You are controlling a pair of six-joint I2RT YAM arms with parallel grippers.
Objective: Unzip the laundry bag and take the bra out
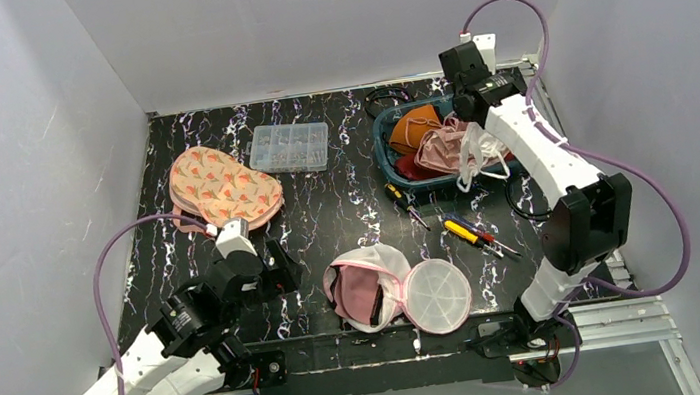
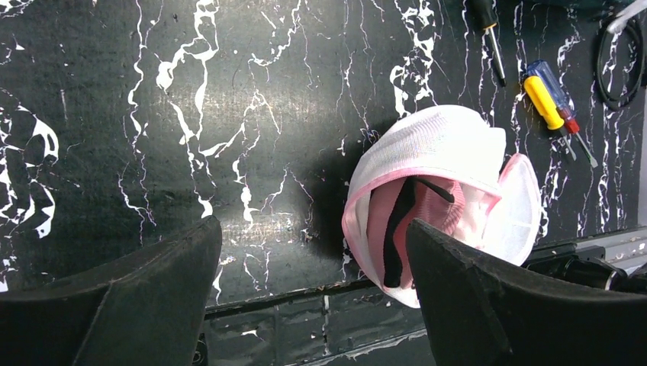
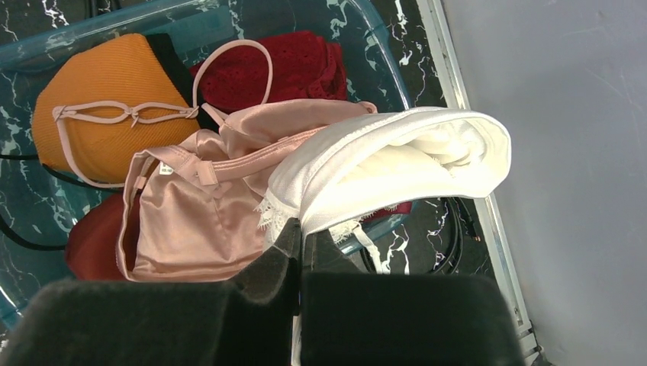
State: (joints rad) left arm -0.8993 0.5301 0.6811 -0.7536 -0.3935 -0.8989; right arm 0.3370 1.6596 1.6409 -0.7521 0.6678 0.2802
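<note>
Top external view: right gripper (image 3: 299,238) clenched on white bra (image 3: 381,152) at right rim of blue tub (image 1: 382,148), left gripper (image 2: 313,229) released, opened laundry bag (image 2: 435,141) lying well in front of tub.

No legible text, label or number on anything.

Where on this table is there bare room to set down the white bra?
The table is bare in its middle, bordered by the clear box, patterned pouch, laundry bag and screwdrivers. The right side is crowded with the basket and screwdrivers.
</note>
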